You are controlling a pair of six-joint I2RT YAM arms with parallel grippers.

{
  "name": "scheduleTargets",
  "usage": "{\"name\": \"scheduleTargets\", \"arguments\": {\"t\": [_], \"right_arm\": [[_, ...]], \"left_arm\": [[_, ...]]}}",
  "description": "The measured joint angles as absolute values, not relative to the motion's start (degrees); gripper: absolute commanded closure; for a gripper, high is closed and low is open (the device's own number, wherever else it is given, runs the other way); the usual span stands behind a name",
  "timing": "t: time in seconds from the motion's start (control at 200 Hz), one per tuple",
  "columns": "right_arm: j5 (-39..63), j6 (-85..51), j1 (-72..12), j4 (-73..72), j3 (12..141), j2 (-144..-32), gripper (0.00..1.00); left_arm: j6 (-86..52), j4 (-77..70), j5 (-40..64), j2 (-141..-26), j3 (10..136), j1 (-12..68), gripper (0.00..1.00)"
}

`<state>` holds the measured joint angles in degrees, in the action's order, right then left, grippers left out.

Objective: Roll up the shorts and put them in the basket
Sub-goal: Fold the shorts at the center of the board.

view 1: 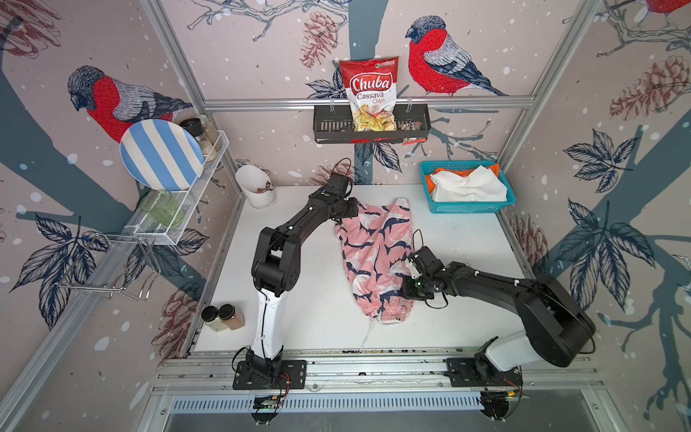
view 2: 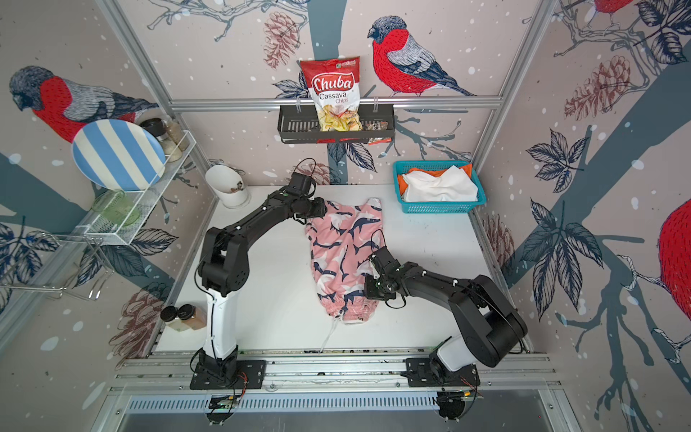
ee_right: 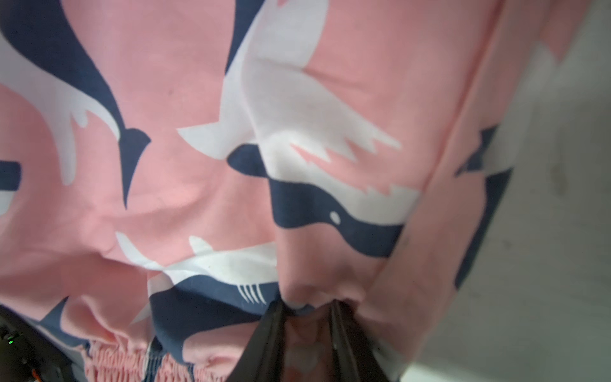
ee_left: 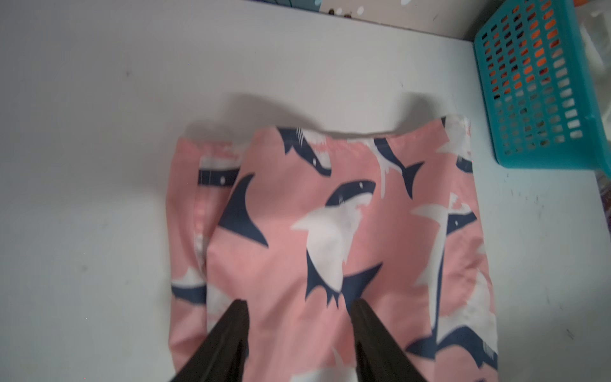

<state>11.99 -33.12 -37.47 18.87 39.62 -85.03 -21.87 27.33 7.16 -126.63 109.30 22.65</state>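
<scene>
The pink shorts (view 1: 374,254) with navy-and-white sharks lie folded lengthwise on the white table (view 1: 299,291) in both top views. Their elastic waist and drawstring are nearest the front edge. My left gripper (ee_left: 297,304) hovers open over the far leg end, with pink cloth showing between its fingers. My right gripper (ee_right: 309,306) is at the shorts' right edge near the waist, part open with pink cloth (ee_right: 297,132) between its fingers. The white shorts (view 1: 467,185) and the orange shorts (view 1: 494,169) lie bunched in the teal basket (view 1: 467,207).
The teal basket stands at the back right corner. A white cup (view 1: 256,187) sits at the back left and two spice jars (view 1: 222,318) at the front left. A wire rack with a striped plate (view 1: 160,153) hangs on the left wall.
</scene>
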Motion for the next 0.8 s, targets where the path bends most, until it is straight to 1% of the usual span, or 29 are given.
{"name": "scheduleTargets", "arguments": {"t": [0.165, 0.24, 0.27, 0.35, 0.44, 0.505, 0.58, 0.69, 0.735, 0.78, 0.8], "right_arm": [[9.1, -33.2, -37.5, 22.9, 38.3, -82.0, 0.71], [7.9, -33.5, -37.5, 25.9, 38.2, -80.5, 0.71], [7.4, -33.9, -37.8, 27.1, 38.3, -79.7, 0.71], [5.9, -34.7, -38.9, 30.2, 39.9, -77.6, 0.71], [5.4, -34.9, -39.6, 30.5, 41.3, -76.4, 0.71], [3.6, -36.0, -40.5, 34.6, 43.8, -74.3, 0.71], [3.7, -36.1, -41.8, 33.9, 46.7, -72.2, 0.7], [4.6, -36.2, -43.6, 34.0, 47.3, -72.1, 0.69], [5.3, -36.2, -44.4, 33.5, 47.0, -72.4, 0.69], [6.2, -36.2, -44.8, 32.8, 46.3, -73.1, 0.69], [6.7, -36.2, -44.9, 32.5, 45.9, -73.5, 0.69]], "left_arm": [[-17.9, 32.4, 5.8, -143.1, 133.5, 22.6, 0.4], [-16.9, 34.2, 5.8, -148.1, 140.4, 22.4, 0.39], [-16.5, 34.6, 6.0, -149.5, 141.8, 22.2, 0.4], [-16.4, 35.6, 8.1, -151.3, 142.4, 21.7, 0.44], [-16.3, 37.0, 9.4, -152.0, 142.3, 21.4, 0.45], [-16.3, 35.0, 12.7, -150.5, 137.9, 21.3, 0.46], [-16.5, 34.9, 15.7, -149.4, 133.8, 21.3, 0.48], [-16.7, 33.6, 18.3, -148.9, 132.2, 21.3, 0.5], [-16.8, 33.2, 19.4, -148.9, 132.2, 21.3, 0.57], [-17.3, 33.2, 20.3, -148.9, 132.1, 21.3, 0.67], [-17.6, 33.2, 20.7, -148.9, 132.0, 21.3, 0.73]]}}
